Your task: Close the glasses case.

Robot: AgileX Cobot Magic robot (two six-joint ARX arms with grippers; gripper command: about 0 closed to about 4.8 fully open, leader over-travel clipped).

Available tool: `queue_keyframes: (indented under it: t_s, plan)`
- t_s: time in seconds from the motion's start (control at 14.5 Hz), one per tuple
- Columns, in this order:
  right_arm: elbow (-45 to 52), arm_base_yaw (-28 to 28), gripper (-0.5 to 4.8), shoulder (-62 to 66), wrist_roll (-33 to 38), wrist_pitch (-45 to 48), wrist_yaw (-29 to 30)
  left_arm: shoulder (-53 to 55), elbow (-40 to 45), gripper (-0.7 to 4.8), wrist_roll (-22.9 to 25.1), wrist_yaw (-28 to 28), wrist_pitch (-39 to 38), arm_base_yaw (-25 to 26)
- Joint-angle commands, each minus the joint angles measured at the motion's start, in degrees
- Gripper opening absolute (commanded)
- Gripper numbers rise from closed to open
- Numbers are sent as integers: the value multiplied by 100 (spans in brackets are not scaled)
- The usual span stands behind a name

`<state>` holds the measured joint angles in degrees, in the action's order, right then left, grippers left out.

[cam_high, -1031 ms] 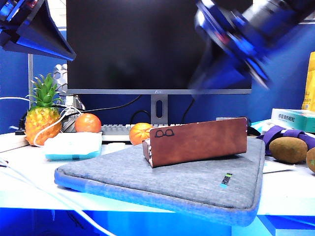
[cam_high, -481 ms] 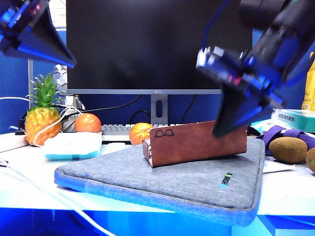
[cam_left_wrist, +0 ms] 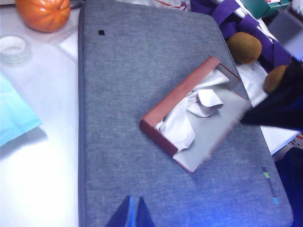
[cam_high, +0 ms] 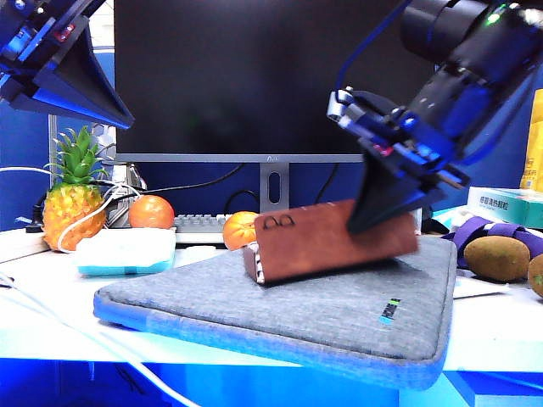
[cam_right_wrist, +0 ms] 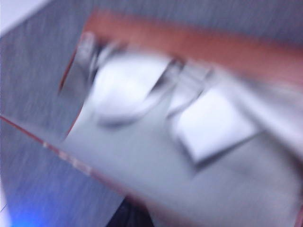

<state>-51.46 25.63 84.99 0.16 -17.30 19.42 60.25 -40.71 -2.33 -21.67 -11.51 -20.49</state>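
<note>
The right gripper is pressing against the raised flap of the glasses case, which is lying open on the grey sleeve; its jaws are shut. Pushing evenly along the flap should stop the case sliding. The left gripper, pressed together, is hanging above the sleeve. A monitor, pineapple and oranges are sitting behind.

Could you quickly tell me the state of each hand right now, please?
Left hand: shut, holding nothing, above the laptop sleeve.
Right hand: at the glasses case flap; shut, holding nothing.
</note>
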Motion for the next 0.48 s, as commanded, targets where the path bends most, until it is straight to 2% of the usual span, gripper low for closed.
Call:
queue_keyframes:
  t_s: [0.07,0.21,0.48]
  plan:
    - [-33,2,-6,348,-24,730,-131,52,-33,27,39,-2,136,2]
    - [-142,2,-6,570,-20,1126,-138,170,-33,27,39,-9,136,0]
    - [-955,2,-6,678,-26,1322,-151,208,-33,27,37,-20,138,0]
